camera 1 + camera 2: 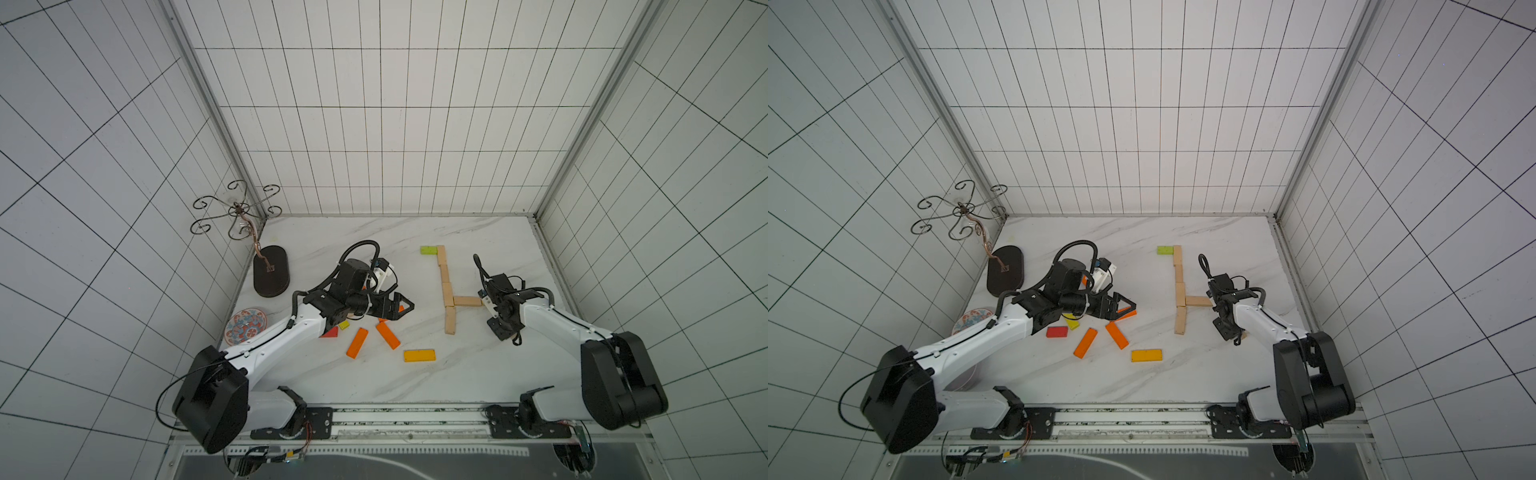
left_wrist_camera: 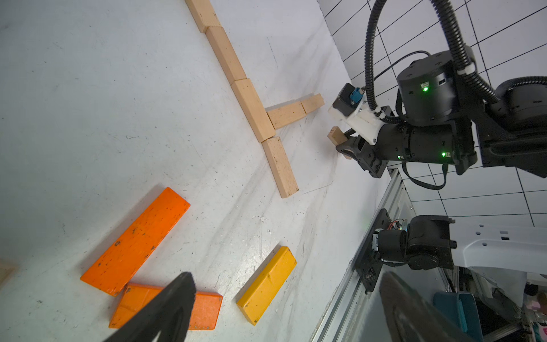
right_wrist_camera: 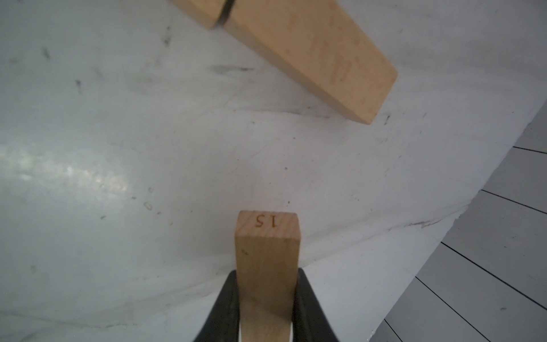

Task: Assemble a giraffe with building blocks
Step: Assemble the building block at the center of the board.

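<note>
On marble-look tabletop [image 1: 478, 374] we see pale wood bars [image 1: 445, 272] laid flat in branching line, lime green block [image 1: 428, 249] at far end. R gripper [image 3: 267, 271] clamped on pale bar [image 3: 267, 237] stamped 15, grain visible. L gripper [image 1: 402, 308] jaws wide apart over scuffed orange bars [image 2: 136, 239]; yellow bar [image 2: 268, 284] nearby. Red block [image 1: 330, 333] partly hidden by L arm [image 1: 286, 345].

Patterned plate [image 1: 243, 328] near dark oval stand base [image 1: 278, 279]; wire scroll hooks [image 1: 237, 210] above.
</note>
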